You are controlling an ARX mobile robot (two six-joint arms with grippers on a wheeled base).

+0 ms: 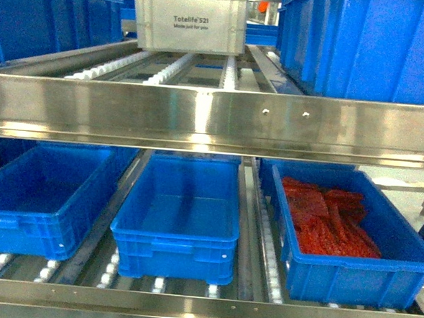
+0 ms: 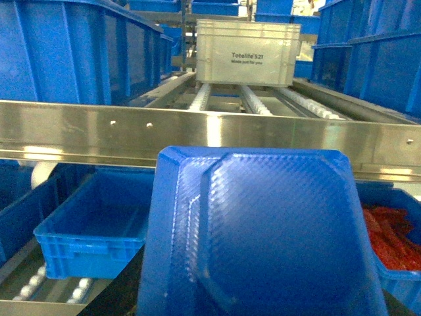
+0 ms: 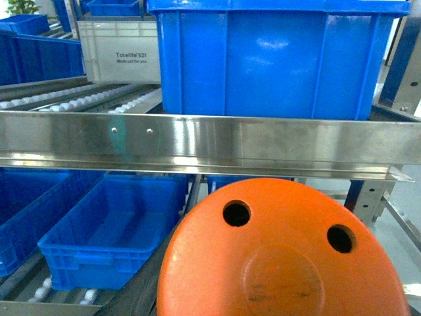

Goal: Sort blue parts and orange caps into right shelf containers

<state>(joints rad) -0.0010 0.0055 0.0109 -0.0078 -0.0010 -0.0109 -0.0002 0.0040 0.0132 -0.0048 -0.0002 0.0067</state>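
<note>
A textured blue part (image 2: 263, 237) fills the lower left wrist view, held up in front of the shelf; it hides my left gripper's fingers. A round orange cap (image 3: 283, 257) with two holes fills the lower right wrist view in the same way and covers the right gripper's fingers. In the head view neither gripper shows. On the lower shelf stand three of the right shelf containers: an empty left crate (image 1: 20, 234), an empty middle crate (image 1: 174, 254), and a right crate (image 1: 355, 283) holding red-orange pieces (image 1: 327, 220).
A steel shelf beam (image 1: 214, 119) crosses in front, above the lower crates. On the upper roller level stand a white tote (image 1: 190, 17) and tall blue crates (image 1: 370, 46). Roller tracks (image 1: 261, 241) run between the lower crates.
</note>
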